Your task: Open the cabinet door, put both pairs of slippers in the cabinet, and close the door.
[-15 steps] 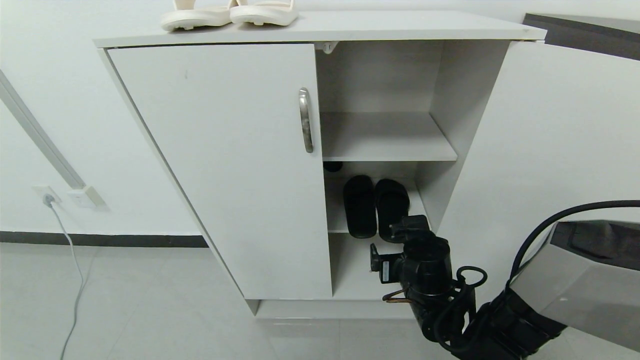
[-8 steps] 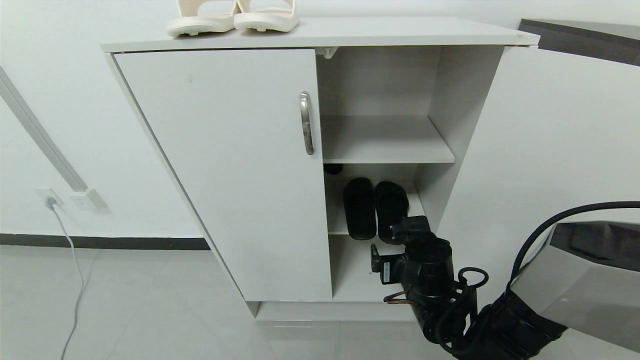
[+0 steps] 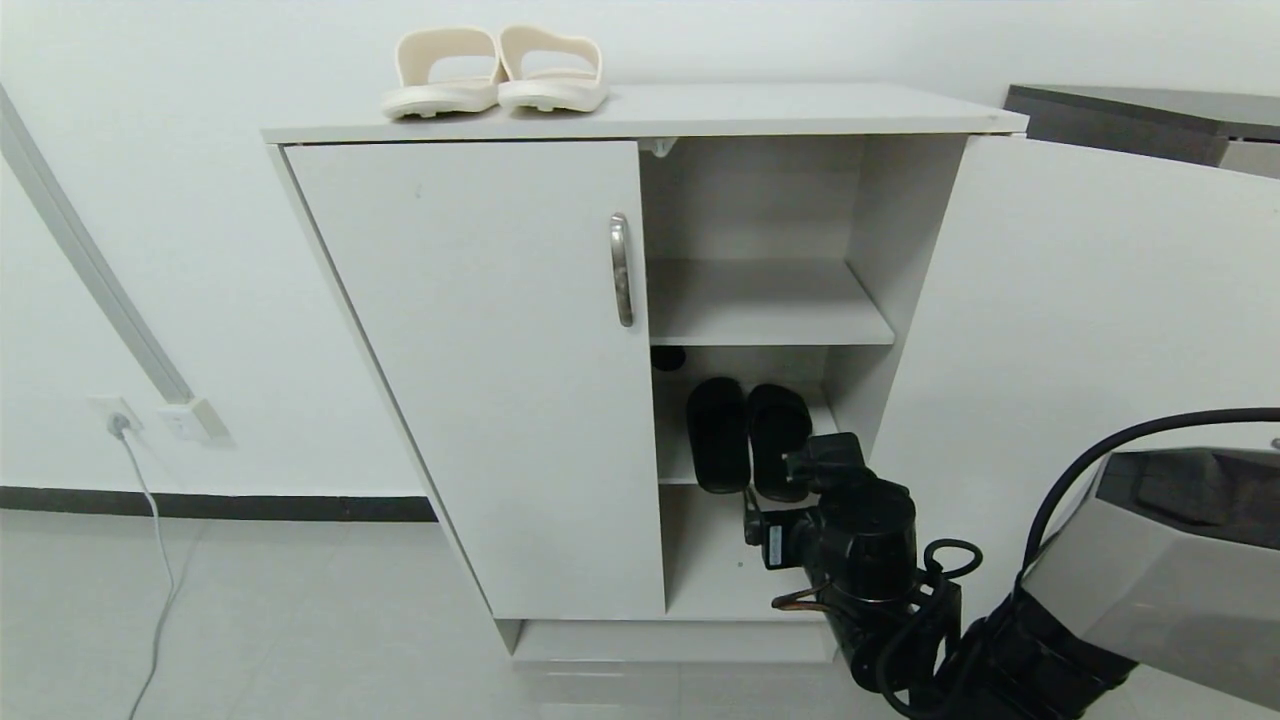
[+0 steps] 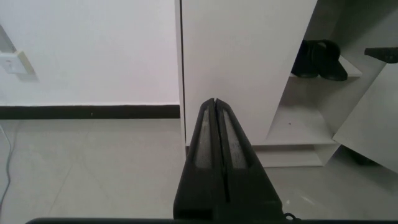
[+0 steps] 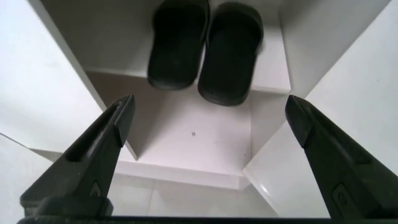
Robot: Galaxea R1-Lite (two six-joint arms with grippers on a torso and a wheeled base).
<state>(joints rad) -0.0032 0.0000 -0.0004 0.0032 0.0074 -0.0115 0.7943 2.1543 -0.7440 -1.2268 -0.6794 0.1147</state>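
Black slippers [image 3: 748, 438] sit side by side on the cabinet [image 3: 800, 105] middle shelf, with the door [image 3: 1080, 300] swung open at 3 o'clock. The right gripper [image 5: 209, 102] hangs just before them, jaws wide apart. Cream slippers [image 3: 497, 68] rest on top at 11 o'clock. The left gripper [image 4: 214, 106] has its jaws pressed together, empty.

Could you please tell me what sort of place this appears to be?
Probably an indoor entryway or hallway, possibly a staged one. A white shoe cabinet stands against a plain wall, with black slippers on a shelf and cream slippers on top. There is also a tiled floor and a wall socket.
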